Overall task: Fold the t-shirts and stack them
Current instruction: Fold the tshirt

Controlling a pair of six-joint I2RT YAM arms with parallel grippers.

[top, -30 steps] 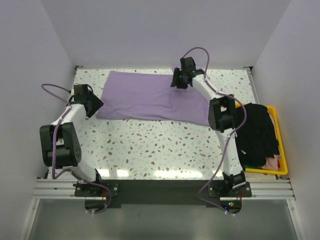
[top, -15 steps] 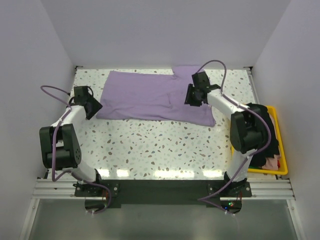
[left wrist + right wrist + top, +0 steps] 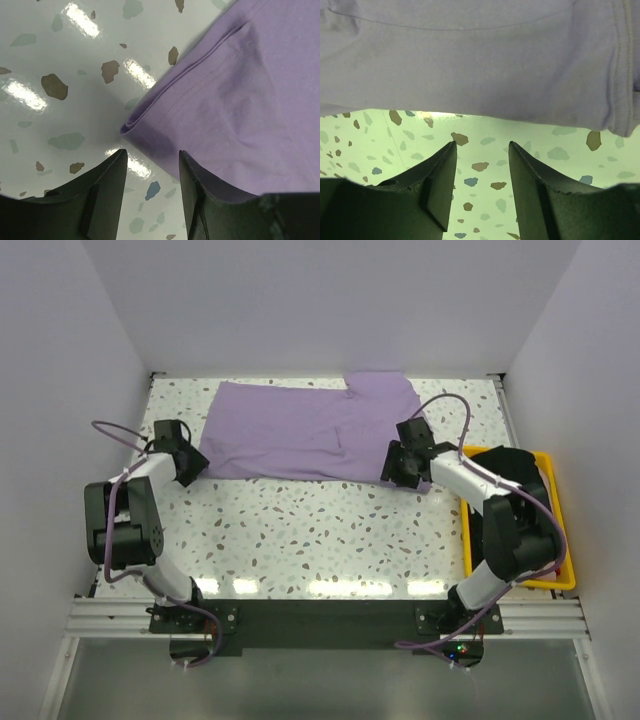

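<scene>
- The lavender t-shirt (image 3: pixel 300 430) lies flat at twelve o'clock on the desk (image 3: pixel 300 540).
- My left claw (image 3: pixel 152 152) and right claw (image 3: pixel 482 145) are part-open and empty at its near corners.
- I should pinch both layers evenly.

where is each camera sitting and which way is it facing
Top external: above and behind the arm bases, looking down on the table, lavender t-shirt and yellow bin; both arms show, with left tool and right tool.
Left wrist: on the left arm, looking down at the shirt's folded corner; its open fingers show.
Right wrist: on the right arm, looking down at the shirt's edge; its open fingers show.
Shared: all three see the lavender t-shirt on the speckled table.
</scene>
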